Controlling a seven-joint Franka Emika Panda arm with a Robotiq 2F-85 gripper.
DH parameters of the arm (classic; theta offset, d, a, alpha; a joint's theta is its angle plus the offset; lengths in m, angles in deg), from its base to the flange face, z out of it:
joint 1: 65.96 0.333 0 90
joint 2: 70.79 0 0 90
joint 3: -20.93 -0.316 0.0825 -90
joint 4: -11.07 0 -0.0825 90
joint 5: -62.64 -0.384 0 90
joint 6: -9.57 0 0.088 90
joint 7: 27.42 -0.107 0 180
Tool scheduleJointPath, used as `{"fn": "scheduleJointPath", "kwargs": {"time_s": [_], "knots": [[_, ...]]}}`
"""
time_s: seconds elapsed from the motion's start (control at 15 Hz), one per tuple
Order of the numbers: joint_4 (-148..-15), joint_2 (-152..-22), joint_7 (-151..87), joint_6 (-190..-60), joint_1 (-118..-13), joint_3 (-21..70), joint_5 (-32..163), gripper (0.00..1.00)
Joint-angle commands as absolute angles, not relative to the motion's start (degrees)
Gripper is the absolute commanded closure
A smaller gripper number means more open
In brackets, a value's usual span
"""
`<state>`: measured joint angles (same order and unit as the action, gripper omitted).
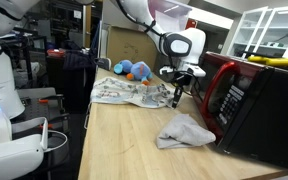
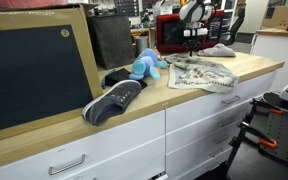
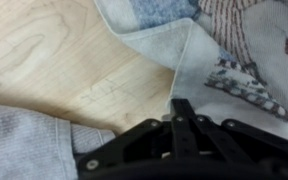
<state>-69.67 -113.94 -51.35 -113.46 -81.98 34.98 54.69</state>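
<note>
Gripper: fingers pressed together, tips meeting in one narrow point in the wrist view. It points down over the near edge of the patterned cloth. Can't tell whether the tips touch the fabric or sit just above it.

Patterned cloth: spread flat on the wooden counter, one corner folded back to show a pale underside (printed figures and a blue patch are visible on top).

Gray cloth: crumpled, just beside the gripper on the bare-wood side. In an exterior view it lies between the patterned cloth and the microwave, close against the microwave's red-trimmed door.

Blue plush toy: at the far edge of the patterned cloth, an orange bit beside it, well apart from the gripper.

Dark shoe: in an exterior view, lying on the counter beyond the plush toy, farthest from the gripper.
</note>
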Motion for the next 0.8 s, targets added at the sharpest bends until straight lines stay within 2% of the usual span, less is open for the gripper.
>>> {"fn": "scheduleJointPath", "kwargs": {"time_s": [0.0,0.27,0.73], "knots": [[-72.31,-112.15,-50.52,-120.26,-83.23,34.38,52.20,1.00],[-73.55,-111.58,-49.91,-124.07,-84.16,34.30,51.46,1.00],[-75.35,-107.17,-50.68,-116.79,-84.25,34.29,50.45,1.00]]}}
